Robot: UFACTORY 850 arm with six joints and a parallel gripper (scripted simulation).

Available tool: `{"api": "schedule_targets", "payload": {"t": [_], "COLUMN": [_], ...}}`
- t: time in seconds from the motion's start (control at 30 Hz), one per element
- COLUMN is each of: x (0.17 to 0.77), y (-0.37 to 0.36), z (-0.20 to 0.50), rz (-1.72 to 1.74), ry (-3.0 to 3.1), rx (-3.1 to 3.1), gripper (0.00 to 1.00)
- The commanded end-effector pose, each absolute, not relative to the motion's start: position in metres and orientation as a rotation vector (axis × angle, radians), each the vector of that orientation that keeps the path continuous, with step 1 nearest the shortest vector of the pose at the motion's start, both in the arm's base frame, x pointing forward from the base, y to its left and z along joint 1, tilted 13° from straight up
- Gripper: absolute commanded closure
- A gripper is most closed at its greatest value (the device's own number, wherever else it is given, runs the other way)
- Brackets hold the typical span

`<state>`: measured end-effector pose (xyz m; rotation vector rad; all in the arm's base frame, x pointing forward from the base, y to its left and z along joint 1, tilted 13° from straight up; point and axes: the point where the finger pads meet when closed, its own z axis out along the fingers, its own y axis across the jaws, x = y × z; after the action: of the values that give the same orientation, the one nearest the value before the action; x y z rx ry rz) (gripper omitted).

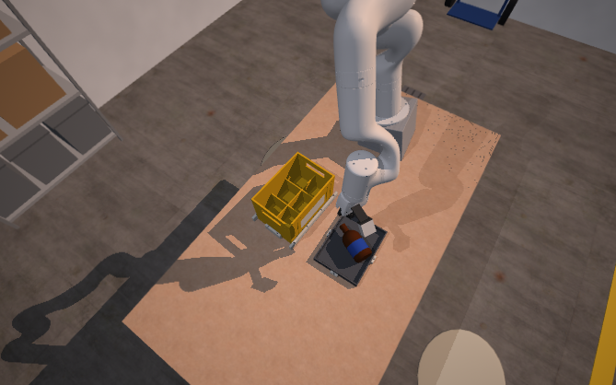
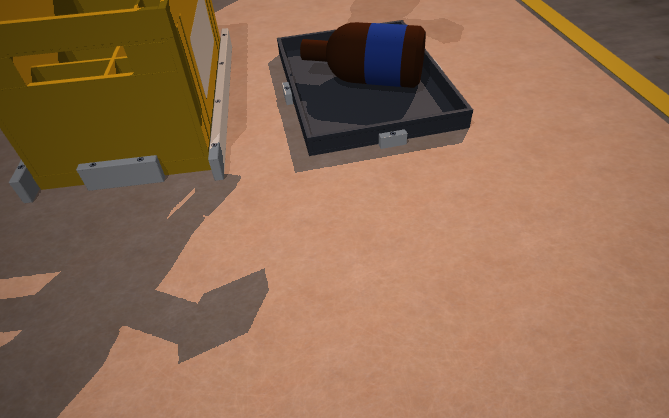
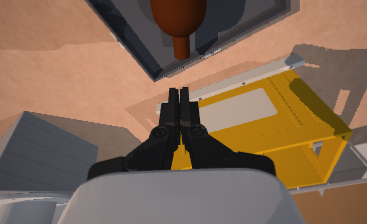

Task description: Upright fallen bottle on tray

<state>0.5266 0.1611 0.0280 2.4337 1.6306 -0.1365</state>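
Over on the tray [image 1: 336, 271] [image 2: 388, 128] [image 3: 134, 56], right of the yellow crate [image 1: 276, 220] [image 2: 92, 124] [image 3: 244, 130], lay the brown bottle [image 1: 354, 242] [image 2: 349, 54] [image 3: 178, 17], on its side, neck toward the crate, and nobody had hold of it! The gripper [image 1: 343, 212] [image 3: 180, 100] hung just off the neck, fingers pressed together on nothing at all. So the bottle was still to be stood up, and I judged the shut fingers would have to open again before any grip. It looked smooth and stiff, likely glass, heaviest in that fat body with the blue label [image 1: 357, 247] [image 2: 385, 54]. The slim neck seemed the natural hold, with a slow tilt about the base; too hard a squeeze, I reckoned, and it might slip, roll, or drag the tray out of level.
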Motion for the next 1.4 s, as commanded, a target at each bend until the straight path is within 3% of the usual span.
{"api": "schedule_targets", "payload": {"t": [0.0,0.4,0.43,1.37], "x": [0.5274,0.5274,0.5274,0.5274], "y": [0.1616,0.1616,0.1616,0.1616], "z": [0.0287,0.0287,0.0287,0.0287], "rz": [-0.134,-0.134,-0.134,-0.134], "ry": [1.630,1.630,1.630,1.630], "rx": [2.433,2.433,2.433,2.433], "gripper": [1.00,1.00,0.35,0.35]}}
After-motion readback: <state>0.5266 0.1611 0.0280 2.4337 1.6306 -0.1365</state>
